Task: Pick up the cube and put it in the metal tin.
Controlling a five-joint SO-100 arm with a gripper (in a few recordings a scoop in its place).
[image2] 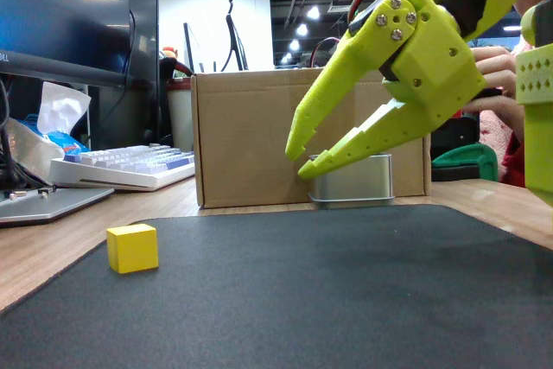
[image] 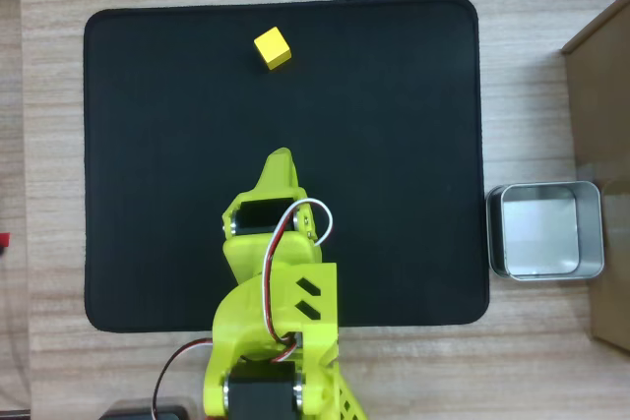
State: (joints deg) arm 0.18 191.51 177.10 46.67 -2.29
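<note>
Yellow cube (image: 273, 48) sits alone near the far edge of the black mat (image: 394, 95) in the overhead view, well apart from the fingers (image2: 302, 157), which hang above the mat, closed and holding nothing. Tin (image: 546, 231) rests on the wooden table (image: 541, 27) just off the mat's right edge, beside a cardboard box (image2: 251, 136).

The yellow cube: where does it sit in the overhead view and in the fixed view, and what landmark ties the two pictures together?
Overhead view: the cube lies near the top edge of the black mat, left of centre, above the pincer.
Fixed view: the cube sits low at the left, on the mat's left part, well below and left of the closed pincer.
Shared landmark: the metal tin, off the mat beside the cardboard box.
</note>
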